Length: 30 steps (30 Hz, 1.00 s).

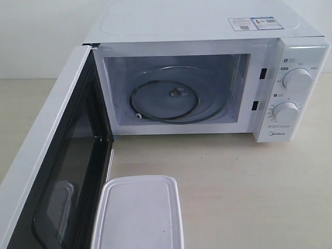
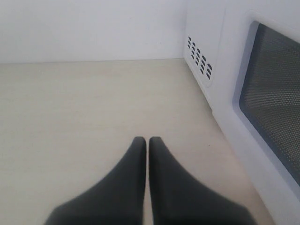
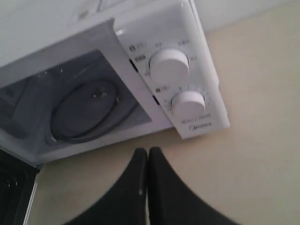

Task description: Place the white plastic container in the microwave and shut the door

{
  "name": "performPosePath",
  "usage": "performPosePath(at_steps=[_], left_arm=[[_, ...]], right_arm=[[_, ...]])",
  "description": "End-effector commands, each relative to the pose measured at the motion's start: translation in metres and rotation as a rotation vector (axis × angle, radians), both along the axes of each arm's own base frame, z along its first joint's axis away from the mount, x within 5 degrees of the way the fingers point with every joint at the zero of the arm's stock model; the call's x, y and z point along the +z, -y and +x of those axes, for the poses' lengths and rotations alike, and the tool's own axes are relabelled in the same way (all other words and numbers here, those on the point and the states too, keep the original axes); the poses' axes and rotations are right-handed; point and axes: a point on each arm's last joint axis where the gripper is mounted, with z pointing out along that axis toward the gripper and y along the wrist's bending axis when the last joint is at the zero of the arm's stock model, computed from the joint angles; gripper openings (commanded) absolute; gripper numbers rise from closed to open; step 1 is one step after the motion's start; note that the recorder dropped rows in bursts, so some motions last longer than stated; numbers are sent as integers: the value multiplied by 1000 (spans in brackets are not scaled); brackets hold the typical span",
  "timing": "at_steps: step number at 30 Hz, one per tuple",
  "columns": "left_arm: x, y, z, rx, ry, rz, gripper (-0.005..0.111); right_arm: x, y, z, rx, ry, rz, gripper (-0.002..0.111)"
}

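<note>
White and lidded, the container [image 1: 137,212] sits on the table [image 1: 249,197] before the microwave [image 1: 207,31], its door [image 1: 46,171] wide to admit it, while left gripper [image 2: 147,140] and right gripper [image 3: 147,151] hang clenched, empty.

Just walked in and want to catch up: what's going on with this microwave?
Nothing is being handled right now. The microwave has its door wide open, and the white plastic container sits lidded on the table in front. The left end effector and right end effector are both shut, holding nothing.
</note>
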Motion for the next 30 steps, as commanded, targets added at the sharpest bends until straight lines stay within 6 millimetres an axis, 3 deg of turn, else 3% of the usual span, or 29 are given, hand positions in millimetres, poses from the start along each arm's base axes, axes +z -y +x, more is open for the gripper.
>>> performPosePath(at_steps=[1, 6, 11, 17, 25, 30], left_arm=[[-1, 0, 0, 2, 0, 9, 4], [-1, 0, 0, 2, 0, 9, 4], [-1, 0, 0, 2, 0, 9, 4], [-1, 0, 0, 2, 0, 9, 4], [-1, 0, 0, 2, 0, 9, 4], [-1, 0, 0, 2, 0, 9, 4]], right_arm=[[-8, -2, 13, -6, -74, 43, 0], [-15, -8, 15, 99, -132, -42, 0], [1, -42, 14, 468, -113, -89, 0], [12, -73, 21, 784, -208, -7, 0], [-16, -90, 50, 858, -339, 156, 0], [-39, -104, 59, 1011, -341, 289, 0]])
